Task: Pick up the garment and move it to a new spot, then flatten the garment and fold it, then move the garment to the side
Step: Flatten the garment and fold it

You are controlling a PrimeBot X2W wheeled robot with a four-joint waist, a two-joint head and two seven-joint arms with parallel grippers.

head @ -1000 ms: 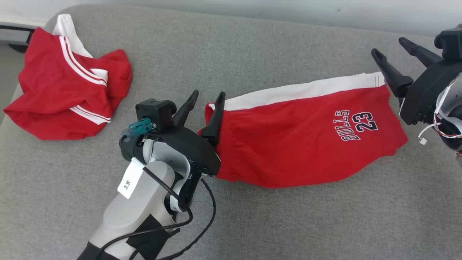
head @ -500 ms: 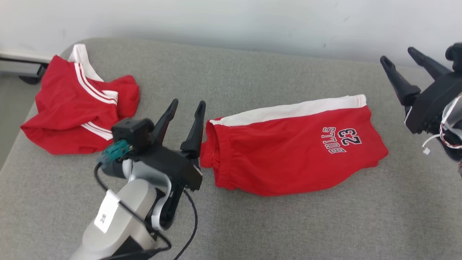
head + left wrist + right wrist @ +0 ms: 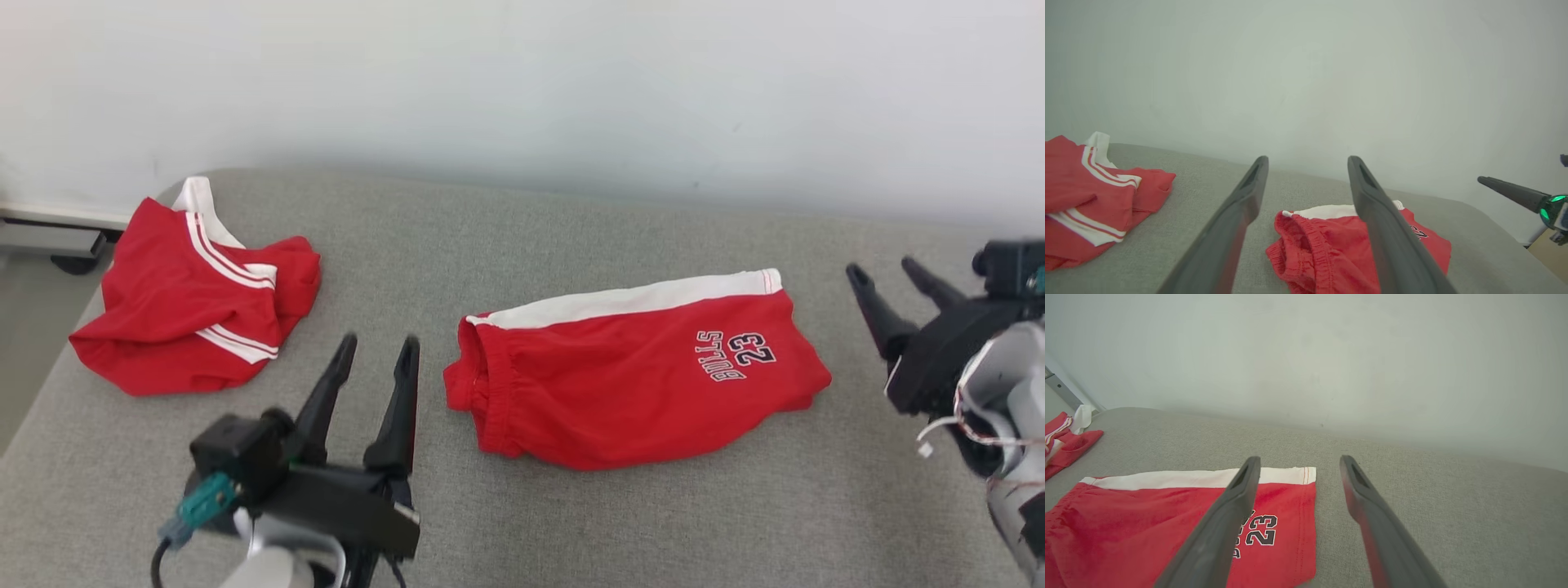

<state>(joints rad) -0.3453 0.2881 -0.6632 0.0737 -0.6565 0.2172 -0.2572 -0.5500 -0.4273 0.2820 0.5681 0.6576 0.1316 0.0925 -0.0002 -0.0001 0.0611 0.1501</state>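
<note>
At the far left of the grey cushion (image 3: 571,245) lies a crumpled red garment (image 3: 196,327) with white stripes. It is bunched up near the cushion's rounded corner, well apart from everything else. To its right, low in the head view, the left gripper (image 3: 380,341) has its two dark fingers spread apart with nothing between them. It hovers just beside the waist end of the red shorts (image 3: 620,392) without touching the cloth. In the left wrist view those fingers frame the gathered elastic waistband, which sits beyond their tips.

The shorts lie folded flat in the middle of the cushion, between the two grippers. A white band (image 3: 629,300) runs along their far edge, and the print (image 3: 735,355) "BULLS 23" sits near the right end (sideways as the head camera sees it). The near edge curves and is slightly rumpled.

Further right, past the hem, the right gripper (image 3: 880,266) also has its fingers spread wide and empty, held clear of the shorts near the cushion's right side. In the right wrist view its left-hand finger crosses in front of the print, while the other finger shows over bare grey fabric. Behind it all rises a plain pale wall (image 3: 522,82).
</note>
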